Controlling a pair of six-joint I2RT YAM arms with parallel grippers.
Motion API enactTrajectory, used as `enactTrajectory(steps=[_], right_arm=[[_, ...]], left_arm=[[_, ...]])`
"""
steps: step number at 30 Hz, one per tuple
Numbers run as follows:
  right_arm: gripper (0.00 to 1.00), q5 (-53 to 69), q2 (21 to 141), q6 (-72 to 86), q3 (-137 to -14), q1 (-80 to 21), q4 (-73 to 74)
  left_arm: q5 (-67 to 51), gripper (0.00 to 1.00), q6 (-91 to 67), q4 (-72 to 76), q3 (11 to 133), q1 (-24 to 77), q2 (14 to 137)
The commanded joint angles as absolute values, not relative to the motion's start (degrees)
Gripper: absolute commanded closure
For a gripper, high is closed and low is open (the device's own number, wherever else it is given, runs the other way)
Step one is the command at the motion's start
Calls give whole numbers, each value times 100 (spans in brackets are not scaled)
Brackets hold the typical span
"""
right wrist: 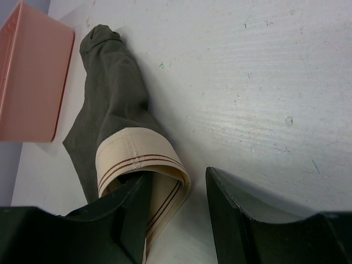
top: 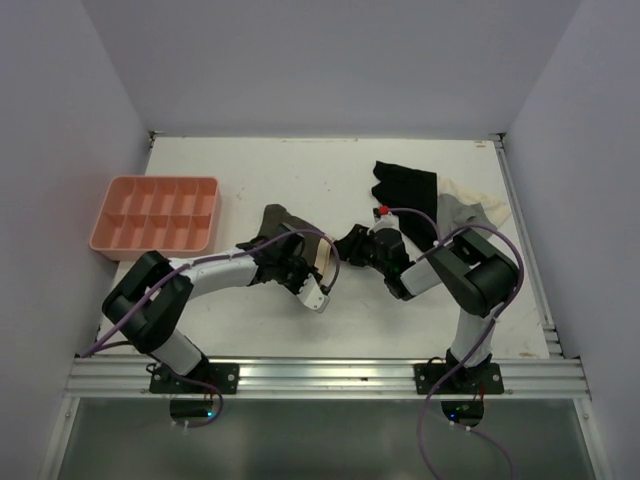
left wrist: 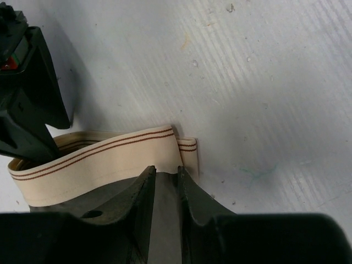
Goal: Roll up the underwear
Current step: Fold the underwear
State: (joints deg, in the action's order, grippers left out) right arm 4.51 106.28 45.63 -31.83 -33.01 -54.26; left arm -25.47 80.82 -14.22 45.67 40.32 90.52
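Beige elastic at the left gripper (left wrist: 165,184): jaws drawn to a narrow slit, not yet pinched on the folded corner of the band (left wrist: 99,159). Contact partly hidden under the tips, so treat the grip as not yet made. At the right gripper (right wrist: 179,212): about half open, nothing clamped. One finger (right wrist: 118,220) over the band loop, the other on bare table (right wrist: 264,82), band edge lying loose between.

Location of underwear (right wrist: 113,104): mid-table, just ahead of both grippers, band end nearest. Long axis: from the band outward and to the left, dark tail toward the pink tray (right wrist: 27,82) but short of it. Both grippers at the same end, one to each side of the band, neither clearly nearer. Tail end well apart from both.

Judged next: roll from the band along that axis, away from the arm bases. Keep the two sets of tips level across the band, square to the axis; expect a skewed roll otherwise.
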Motion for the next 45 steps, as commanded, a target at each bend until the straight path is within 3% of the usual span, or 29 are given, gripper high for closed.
enactTrajectory(steps=[1,32,45], right_arm=[[52,431,10749,4465,-3357,-3331,-5204],[54,378,10960,4570,-3375,-3331,-5045],[55,387,11013,4605,-3445,-3331,-4905]], left_arm=[[-2698,73,8393,-1362,4772,4096,9132],[-2426,67,7787,-1363,4825,4333,9079],[-2276,72,7708,-1142,4913,4377,9387]])
